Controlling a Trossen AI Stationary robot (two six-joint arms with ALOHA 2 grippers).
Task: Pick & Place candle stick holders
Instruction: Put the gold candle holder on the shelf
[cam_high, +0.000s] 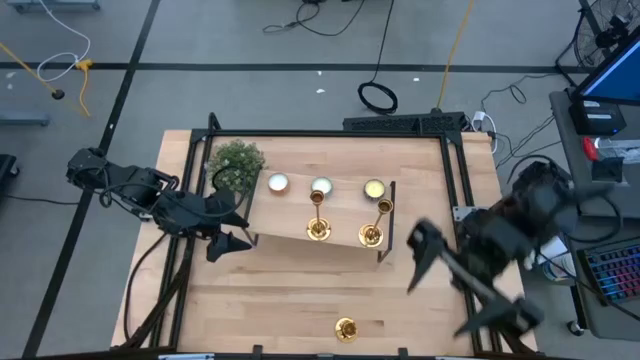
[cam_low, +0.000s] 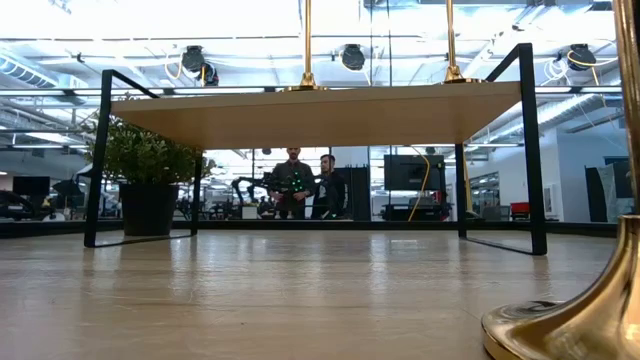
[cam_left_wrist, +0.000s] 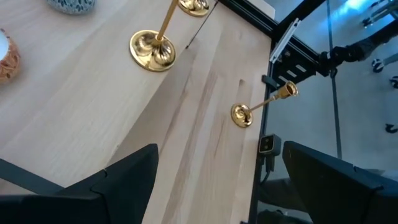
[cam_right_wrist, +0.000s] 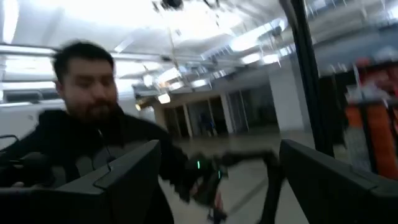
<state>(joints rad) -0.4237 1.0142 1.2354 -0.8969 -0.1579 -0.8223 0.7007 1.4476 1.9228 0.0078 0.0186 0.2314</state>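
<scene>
Clearly mid-task: two candle stick holders (cam_high: 318, 228) shelved at frame centre, third holder (cam_high: 345, 328) waiting bottom centre; left gripper (cam_high: 228, 232) and right gripper (cam_high: 418, 256) both spread, empty.

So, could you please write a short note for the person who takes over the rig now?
Left gripper: open, empty, beside the shelf's left end.
Right gripper: open, empty, right of the shelf.
Two candle stick holders stand on the raised wooden shelf, in front of the tealights.
Third holder stands on the table near its front edge.
Left to do: apparently place the third holder on the shelf.
</scene>
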